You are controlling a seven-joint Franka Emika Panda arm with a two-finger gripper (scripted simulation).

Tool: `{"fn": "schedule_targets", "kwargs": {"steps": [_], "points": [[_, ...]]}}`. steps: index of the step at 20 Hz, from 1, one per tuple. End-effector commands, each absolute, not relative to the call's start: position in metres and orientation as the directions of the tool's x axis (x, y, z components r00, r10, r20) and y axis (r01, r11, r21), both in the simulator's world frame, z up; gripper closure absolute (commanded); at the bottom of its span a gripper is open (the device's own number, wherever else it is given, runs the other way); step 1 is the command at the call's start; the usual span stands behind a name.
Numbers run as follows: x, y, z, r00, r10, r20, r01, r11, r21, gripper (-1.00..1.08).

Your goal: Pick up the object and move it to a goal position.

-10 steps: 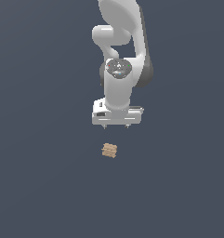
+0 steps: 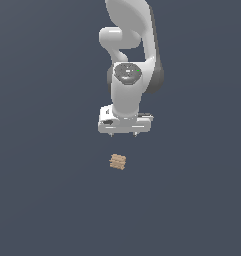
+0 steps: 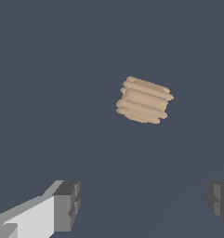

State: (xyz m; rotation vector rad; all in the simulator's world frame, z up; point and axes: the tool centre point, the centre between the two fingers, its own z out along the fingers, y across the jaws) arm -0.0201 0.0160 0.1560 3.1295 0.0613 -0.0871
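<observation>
The object (image 2: 117, 162) is a tiny tan, ridged block lying on the dark grey floor, just below my white gripper (image 2: 123, 134) in the exterior view. The gripper hangs above it, apart from it, fingers pointing down and spread wide. In the wrist view the object (image 3: 143, 100) lies ahead of the two grey fingertips (image 3: 67, 204), outside the gap between them. My gripper (image 3: 143, 202) is open and holds nothing.
Flat dark grey floor (image 2: 47, 200) all around. The white arm (image 2: 129, 60) rises behind the gripper toward the top of the exterior view.
The gripper has shifted slightly toward the exterior view's left and upward. The object has not moved.
</observation>
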Motion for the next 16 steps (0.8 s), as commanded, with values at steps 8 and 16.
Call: {"fn": "schedule_targets", "kwargs": {"steps": [8, 16], "points": [[-0.0197, 0.015, 0.1546, 0.996, 0.066, -0.059, 0.067, -0.998, 0.01, -0.92], [-0.0132, 0.013, 0.1488, 0.982, 0.179, -0.057, 0.179, -0.984, 0.008, -0.92]]}}
